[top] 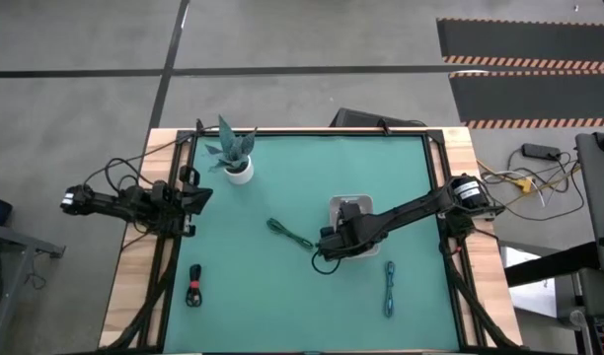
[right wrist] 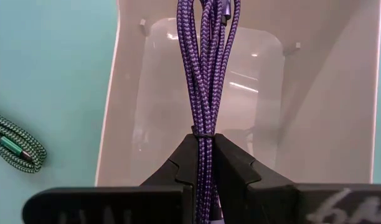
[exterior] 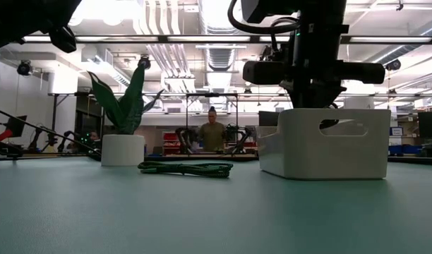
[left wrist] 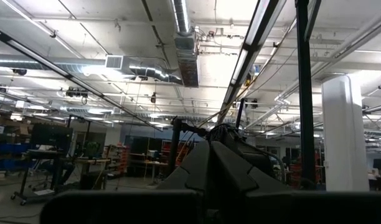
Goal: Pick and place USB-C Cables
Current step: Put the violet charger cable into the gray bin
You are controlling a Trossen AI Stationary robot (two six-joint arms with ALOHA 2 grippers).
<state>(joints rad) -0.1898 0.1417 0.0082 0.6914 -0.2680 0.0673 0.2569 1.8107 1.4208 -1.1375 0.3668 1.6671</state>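
Hanging over the white tray (right wrist: 340,93), the right claw (right wrist: 206,163) pinches a purple-blue cable bundle (right wrist: 206,68) tight between its two dark fingers (right wrist: 172,165). The bundle (it looks braided) is right above the open inside of the tray, and the pictures do not show if it touches the tray floor.

From above, the tray (top: 334,206) sits a little to the 3 o'clock side of the middle of the green surface (top: 282,296), with the right arm lying across it from the 3 o'clock edge.

The dark green cable (top: 288,234) lies flat on the surface just at the 9 o'clock side of the tray, near it but not touching. From the low camera it shows as a long flat loop (exterior: 186,168) between the plant pot and the tray (exterior: 322,144).

The teal cable (top: 389,289) lies toward 5 o'clock from the tray, stretched out straight. The black and red cable (top: 194,286) lies far off at about 8 o'clock, well apart from the others.

A small plant in a white pot (top: 239,170) stands near the 11 o'clock corner.

The left arm waits at the 9 o'clock edge of the surface, and its claw (top: 195,197) is pressed together, pointing out at the room with nothing in it.

A person (exterior: 212,132) stands far back in the room.
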